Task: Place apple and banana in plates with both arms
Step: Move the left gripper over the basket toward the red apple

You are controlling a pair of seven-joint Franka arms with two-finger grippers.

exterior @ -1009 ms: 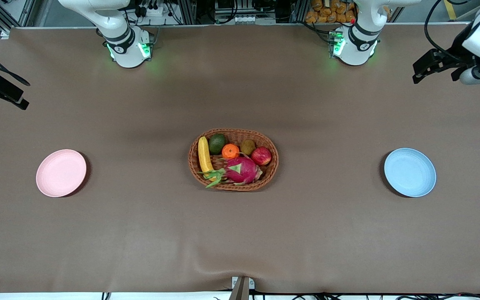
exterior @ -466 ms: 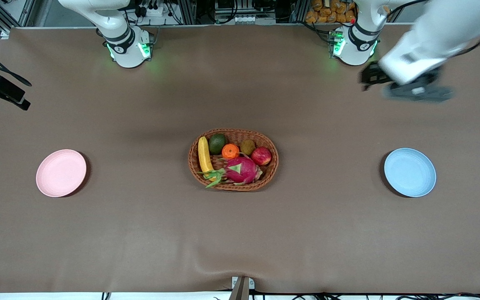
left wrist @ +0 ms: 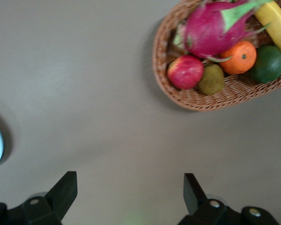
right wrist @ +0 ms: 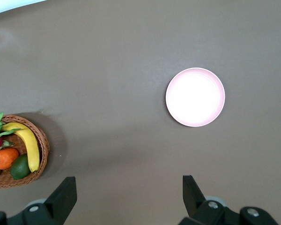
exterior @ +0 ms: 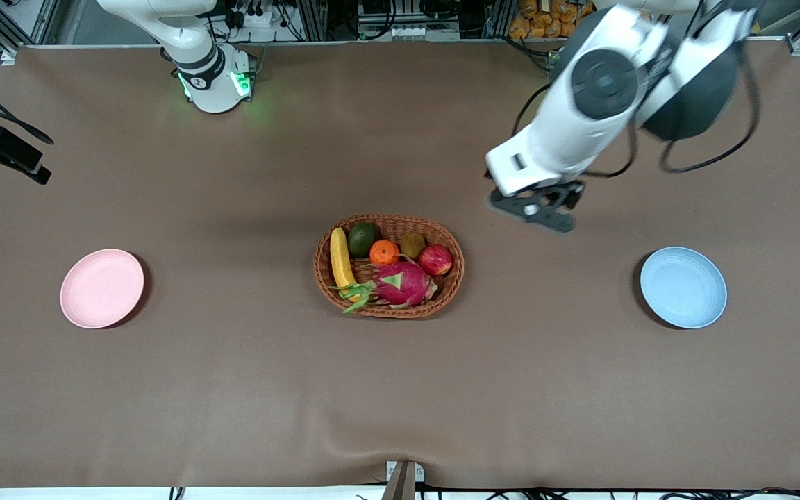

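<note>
The apple (exterior: 435, 260) and the banana (exterior: 339, 257) lie in a wicker basket (exterior: 400, 221) at mid-table. The pink plate (exterior: 102, 288) sits toward the right arm's end and the blue plate (exterior: 683, 287) toward the left arm's end; both are bare. My left gripper (exterior: 533, 210) is open and empty over bare table between the basket and the blue plate. Its wrist view shows the gripper (left wrist: 129, 187), the apple (left wrist: 185, 71) and the banana (left wrist: 276, 23). My right gripper (exterior: 35, 167) waits open at the table's edge, above the pink plate (right wrist: 195, 97).
The basket also holds a magenta dragon fruit (exterior: 403, 283), an orange (exterior: 384, 251), a green avocado (exterior: 362, 239) and a brown kiwi (exterior: 413, 244). The dragon fruit's green leaves lie over the banana's nearer end. Brown cloth covers the table (exterior: 400, 389).
The left arm has swung in from the table's edge at its own end to a spot over the table beside the basket. The right arm and the fruit have not moved.
</note>
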